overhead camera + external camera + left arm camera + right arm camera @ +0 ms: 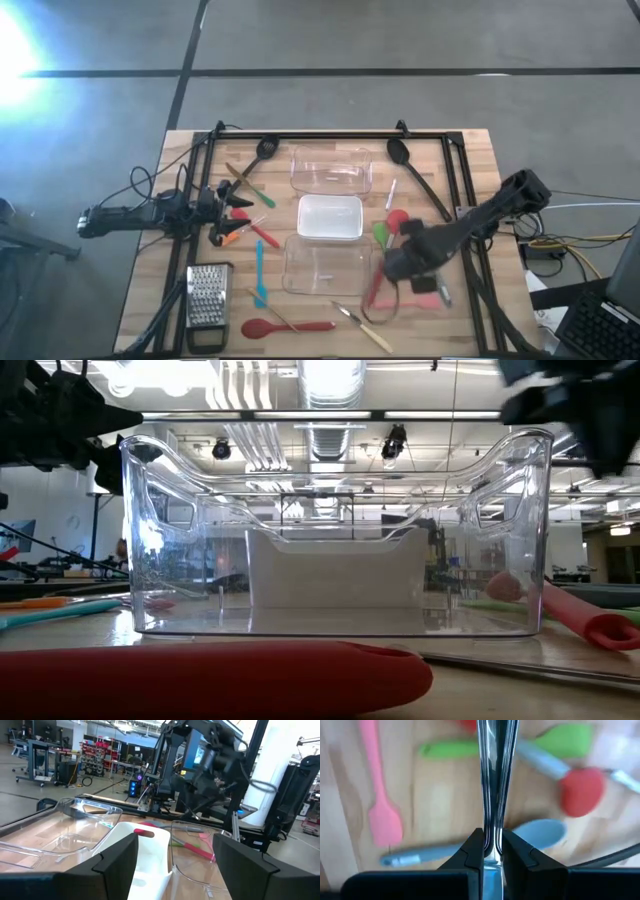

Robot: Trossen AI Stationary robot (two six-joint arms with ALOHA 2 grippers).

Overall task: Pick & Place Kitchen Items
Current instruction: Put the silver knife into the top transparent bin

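Fingers of the left gripper (pixel 232 213) stand apart with nothing between them, at the left middle of the high view, over a cluster of small utensils: an orange-handled tool (pixel 229 236), a red spatula (pixel 262 234) and a green-handled tool (pixel 250 190). Lower left, the steel box grater (pixel 208 304) lies near the table's front edge, with a teal spatula (pixel 259 272) to its right and a red spoon (pixel 283 326) along the bottom edge.

Three tubs run down the middle of the wooden table (pixel 160 258): the far tub (pixel 331 168), the white-looking middle tub (pixel 330 218) and the near tub (pixel 325 266). None shows a utensil inside. A black ladle (pixel 261 153) and a black slotted spoon (pixel 410 172) lie at the upper edge, either side of the far tub.

At right, the right gripper (pixel 492 849) is clamped on the metal tongs (pixel 496 780), lifted over a pink spatula (pixel 382 805), a green spatula (pixel 520 745), a grey spoon (pixel 485 845) and a red spoon head (pixel 581 791). Open wood shows mainly at the lower right corner.
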